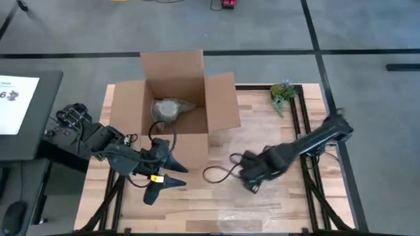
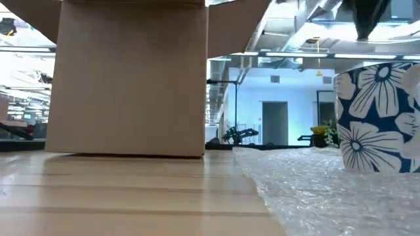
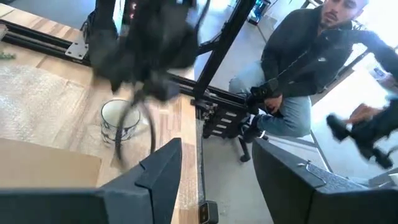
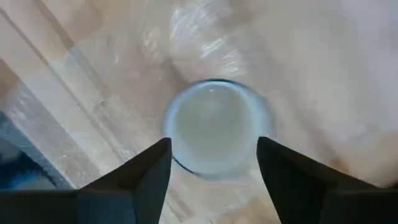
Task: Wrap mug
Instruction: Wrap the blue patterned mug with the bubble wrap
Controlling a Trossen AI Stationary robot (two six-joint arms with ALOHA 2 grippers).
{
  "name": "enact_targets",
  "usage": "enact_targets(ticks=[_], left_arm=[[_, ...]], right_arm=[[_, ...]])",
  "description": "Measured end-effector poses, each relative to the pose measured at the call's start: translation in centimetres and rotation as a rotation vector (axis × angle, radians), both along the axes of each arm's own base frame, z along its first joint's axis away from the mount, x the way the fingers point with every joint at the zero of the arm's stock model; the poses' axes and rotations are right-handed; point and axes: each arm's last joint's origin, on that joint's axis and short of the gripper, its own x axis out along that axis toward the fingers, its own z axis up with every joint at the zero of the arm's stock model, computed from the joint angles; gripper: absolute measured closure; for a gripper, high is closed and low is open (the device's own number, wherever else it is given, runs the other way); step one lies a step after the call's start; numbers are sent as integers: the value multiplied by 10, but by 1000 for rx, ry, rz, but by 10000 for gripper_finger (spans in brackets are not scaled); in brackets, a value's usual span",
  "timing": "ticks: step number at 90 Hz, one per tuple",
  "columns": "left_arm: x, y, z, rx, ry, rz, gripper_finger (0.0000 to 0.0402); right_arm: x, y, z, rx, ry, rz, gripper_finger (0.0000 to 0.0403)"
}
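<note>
Item, nearest my low camera: bubble wrap (image 2: 308,190), a crinkled clear sheet spread over the table (image 1: 262,137) toward its front edge, with the mug (image 2: 377,118) standing upright on it. The mug is blue with large white flowers, its mouth facing up.

Item: right gripper (image 4: 211,158), directly over the mug (image 4: 214,127), pointing down. I see its two fingers spread a little narrower than the mug's rim, which reaches behind both tips, holding nothing. In the high view this gripper (image 1: 252,180) sits near the front edge, right of centre, with the arm reaching in from the table's right edge.

Item: left gripper (image 1: 172,176), near the front-left part of the table, just in front of the box. Its fingers are parted and empty. Through its wrist camera I see the mug (image 3: 119,121) on the sheet, with the right arm above it.

Item: box (image 1: 174,108), open cardboard, flaps up, at the back-left of the table; a grey wrapped bundle (image 1: 167,109) lies inside.

Item: small plant (image 1: 283,94) at the back-right corner.

Item: a seated person (image 3: 305,68) beyond the table's right edge.
</note>
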Motion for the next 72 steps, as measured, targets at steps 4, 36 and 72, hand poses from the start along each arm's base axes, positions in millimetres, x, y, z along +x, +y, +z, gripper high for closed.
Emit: enact_targets(ticks=[4,36,72], left_arm=[[0,0,0,0,0,0,226],[1,0,2,35,-27,-20,226],[6,7,4,-37,-39,46,226]], right_arm=[[-15,-8,15,-25,-39,-53,184],[-61,-106,57,-73,-176,-442,197],[-56,-228,-61,-13,-37,-246,188]])
